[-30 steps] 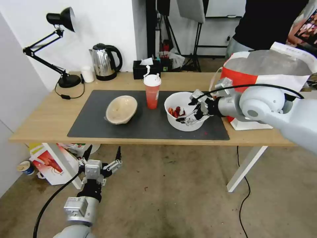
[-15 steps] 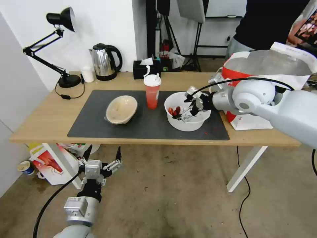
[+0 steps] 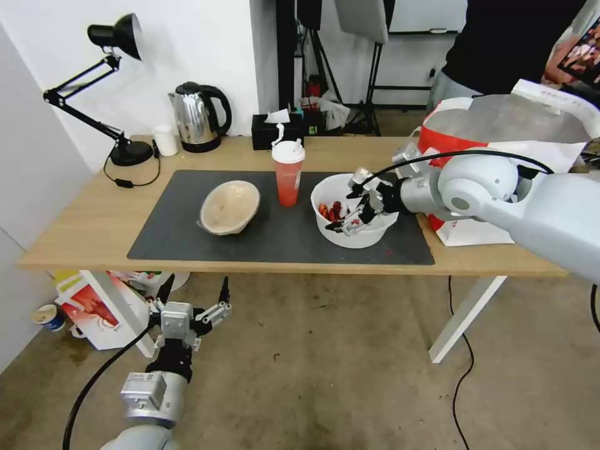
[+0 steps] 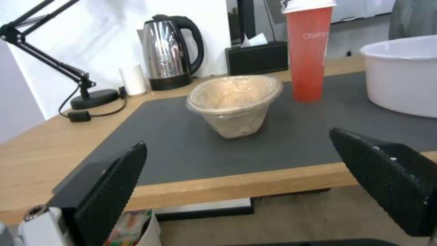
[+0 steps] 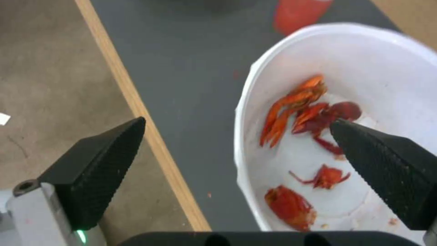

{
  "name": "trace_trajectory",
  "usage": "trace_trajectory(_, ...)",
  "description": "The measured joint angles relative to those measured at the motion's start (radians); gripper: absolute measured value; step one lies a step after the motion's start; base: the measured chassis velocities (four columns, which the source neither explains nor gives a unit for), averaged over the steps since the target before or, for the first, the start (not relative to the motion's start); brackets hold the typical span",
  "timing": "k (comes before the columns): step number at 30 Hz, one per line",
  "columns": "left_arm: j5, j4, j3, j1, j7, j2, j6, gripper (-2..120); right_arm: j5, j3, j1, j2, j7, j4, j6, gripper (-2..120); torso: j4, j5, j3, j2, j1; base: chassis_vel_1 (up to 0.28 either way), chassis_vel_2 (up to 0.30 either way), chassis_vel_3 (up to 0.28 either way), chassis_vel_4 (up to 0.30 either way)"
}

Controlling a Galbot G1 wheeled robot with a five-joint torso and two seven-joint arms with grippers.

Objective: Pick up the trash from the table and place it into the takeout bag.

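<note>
On the dark mat (image 3: 275, 240) of the table (image 3: 81, 225) stand a beige bowl (image 3: 230, 206), a tall red cup (image 3: 288, 178) with white lid and a large white bowl (image 3: 359, 239) holding red food scraps (image 5: 309, 109). My right gripper (image 3: 351, 205) is open and straddles the white bowl's (image 5: 387, 68) near rim, with one finger over the inside and one outside. The red-and-white takeout bag (image 3: 500, 134) stands open at the table's right end, behind my right arm. My left gripper (image 3: 195, 290) hangs open below the table's front edge, facing the beige bowl (image 4: 234, 102).
A steel kettle (image 3: 197, 115), a small white cup (image 3: 165, 139), a black desk lamp (image 3: 119, 94) and a black tissue box (image 3: 278, 128) line the table's back edge. A box with a lobster picture (image 3: 94, 309) lies on the floor at the left. A person (image 3: 506, 44) stands behind the bag.
My right gripper has moved only slightly left over the white bowl. The bowl, cup and left arm have not moved.
</note>
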Motion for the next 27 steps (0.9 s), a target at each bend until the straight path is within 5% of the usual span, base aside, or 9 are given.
trace_trajectory(27,0.0,0.0,0.0,0.0,0.0,0.0,0.0,100,-0.045,-0.059,0.026,0.034,0.0,-0.042,0.0,100,0.0001,-0.0001,0.0,0.0,0.0,0.0,0.0,0.0,0.0)
